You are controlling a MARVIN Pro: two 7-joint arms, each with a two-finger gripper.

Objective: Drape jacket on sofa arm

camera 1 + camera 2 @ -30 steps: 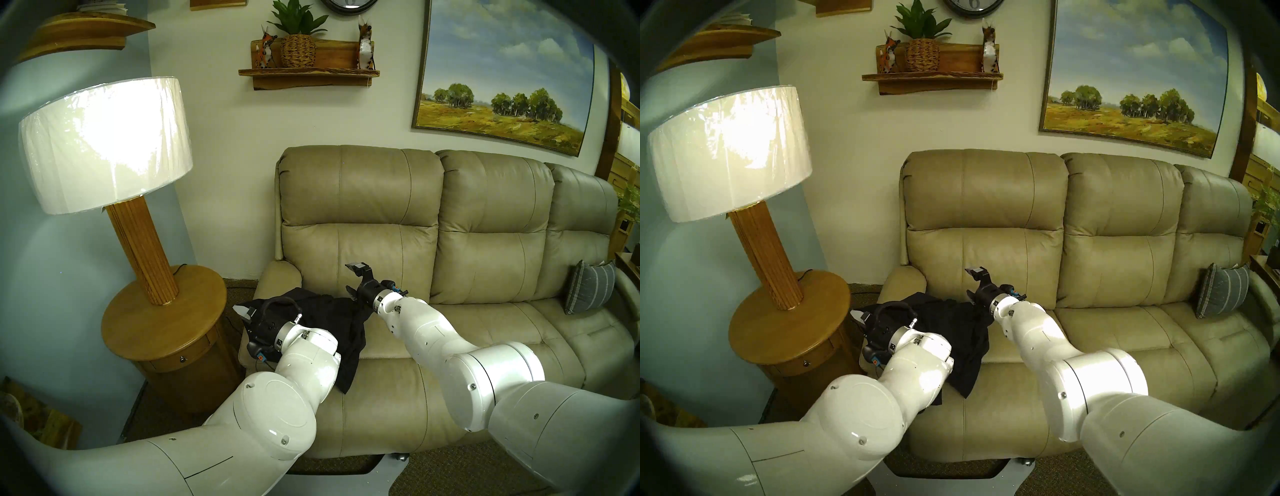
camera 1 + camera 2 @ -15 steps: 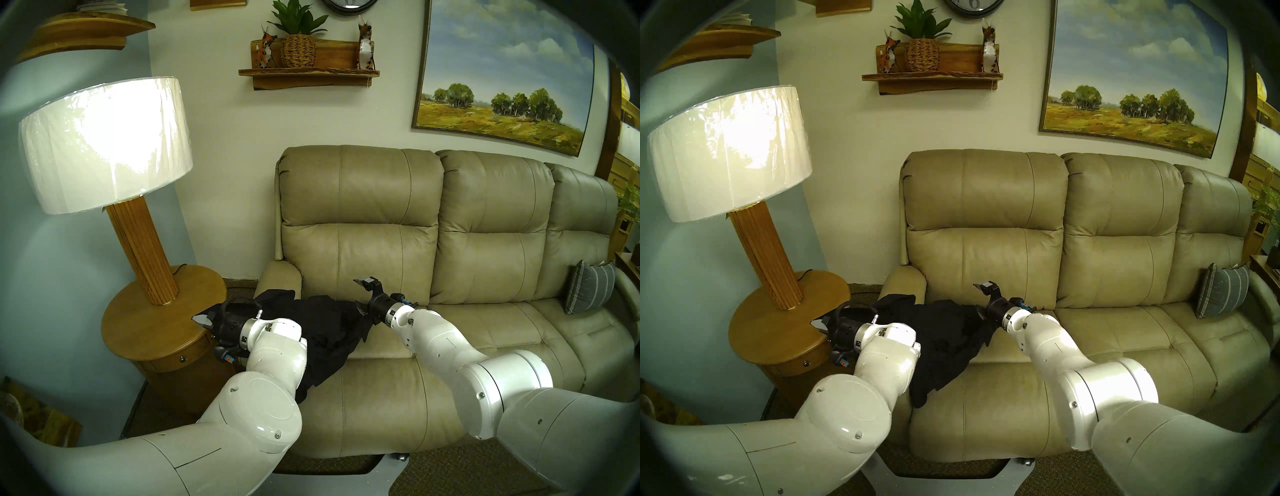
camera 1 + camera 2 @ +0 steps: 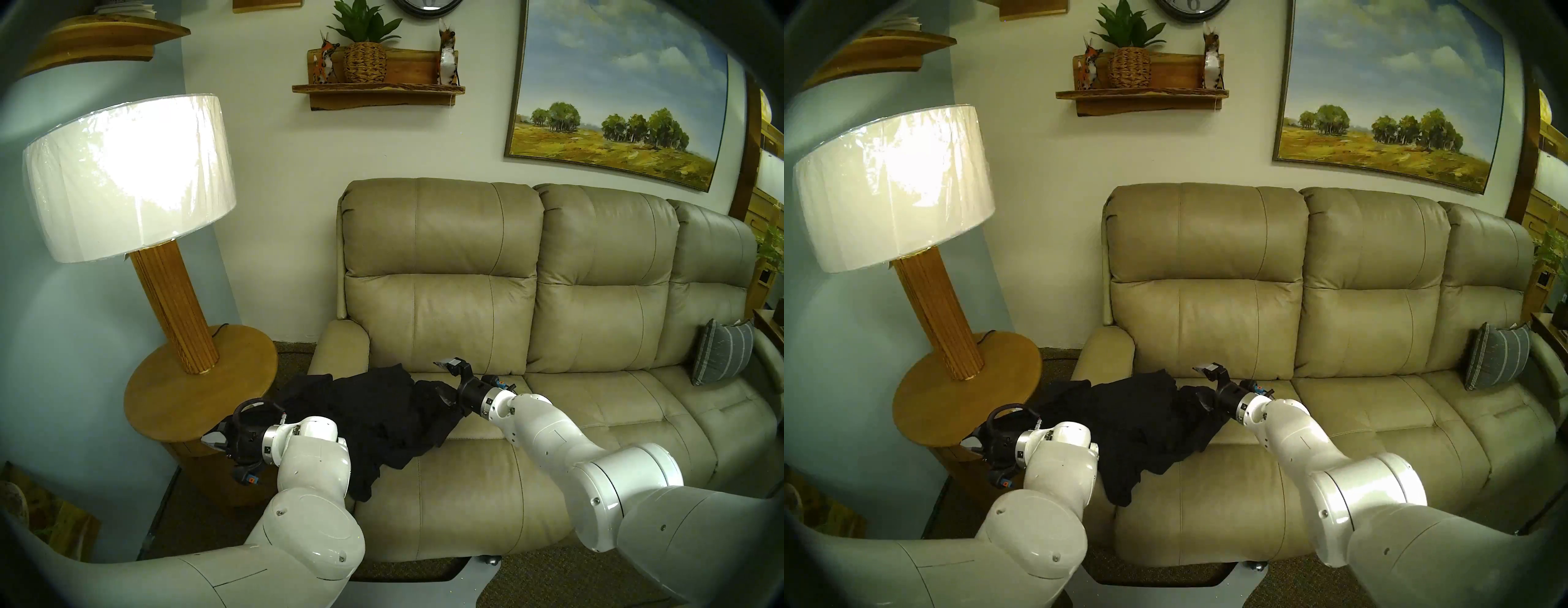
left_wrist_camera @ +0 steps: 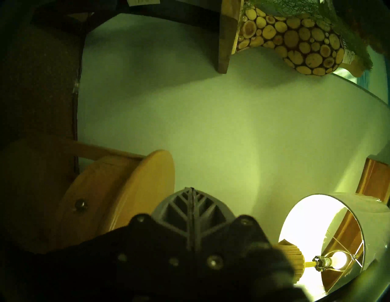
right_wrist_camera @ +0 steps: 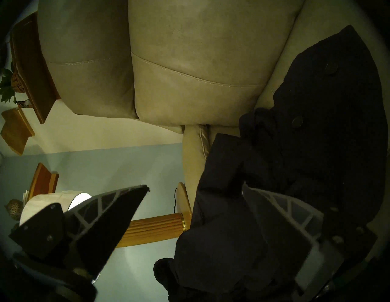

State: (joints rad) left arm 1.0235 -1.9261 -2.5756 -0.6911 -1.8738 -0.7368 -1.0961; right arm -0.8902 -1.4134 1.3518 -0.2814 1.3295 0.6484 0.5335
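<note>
lamp (image 3: 129,178): lit, standing on the round side table (image 3: 169,395) way over at 9 o'clock from the sofa.
left gripper (image 3: 214,439): out past the sofa's end, in front of the side table's edge. Wrist cam shows both fingers (image 4: 191,207) pressed flat together with black cloth bunched around the base, so it's pinching the jacket.
jacket (image 3: 373,420): black, stretched across the sofa arm (image 3: 339,346) and onto the first seat cushion, one end hanging down the front toward 6 o'clock. Dark buttons show in the right wrist cam.
right gripper (image 3: 445,380): at the jacket's 3 o'clock end, fingers spread wide apart, lower one lying on the cloth, not clamping anything.
striped pillow (image 3: 721,356): far 3 o'clock end of the sofa.
</note>
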